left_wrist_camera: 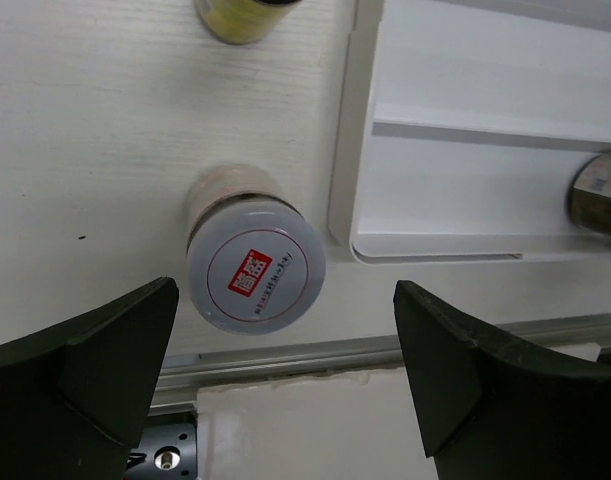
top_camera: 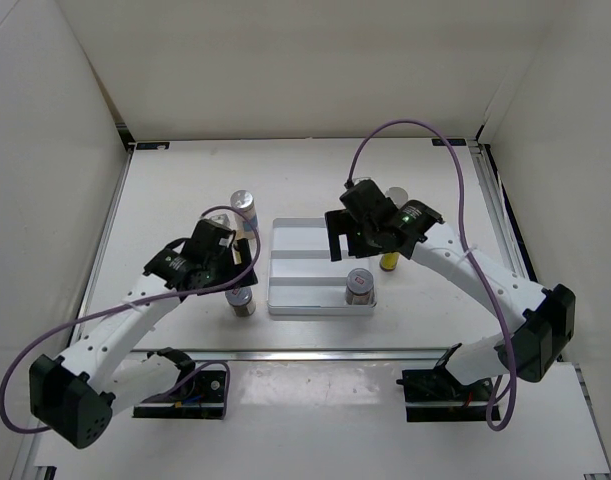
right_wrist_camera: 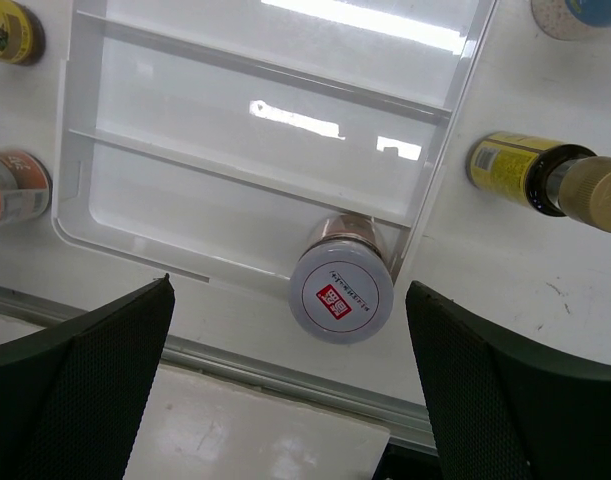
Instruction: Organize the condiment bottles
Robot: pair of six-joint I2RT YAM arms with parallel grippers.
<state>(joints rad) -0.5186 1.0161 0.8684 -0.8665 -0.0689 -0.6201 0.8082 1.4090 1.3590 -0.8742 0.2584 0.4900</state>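
Found silver-lidded jar (left_wrist_camera: 255, 262) upright on table (left_wrist_camera: 105, 120), just outside tray (left_wrist_camera: 345, 150), at 10 o'clock off left gripper (left_wrist_camera: 285, 295) centre; fingers (left_wrist_camera: 85, 370) wide apart, empty. Right gripper (right_wrist_camera: 290, 290) likewise spread, over tray jar (right_wrist_camera: 341, 290).

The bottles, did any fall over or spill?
No, nothing looks spilled or tipped. One silver-lidded jar stands in the tray; a second jar stands upright just outside it.

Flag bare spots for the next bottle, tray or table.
In the tray, far and middle rows bare; near row free left of the silver-lidded jar. On the table, an open strip lies between tray and back wall. Crowded beside the tray: second jar and white bottle left, yellow bottle right.
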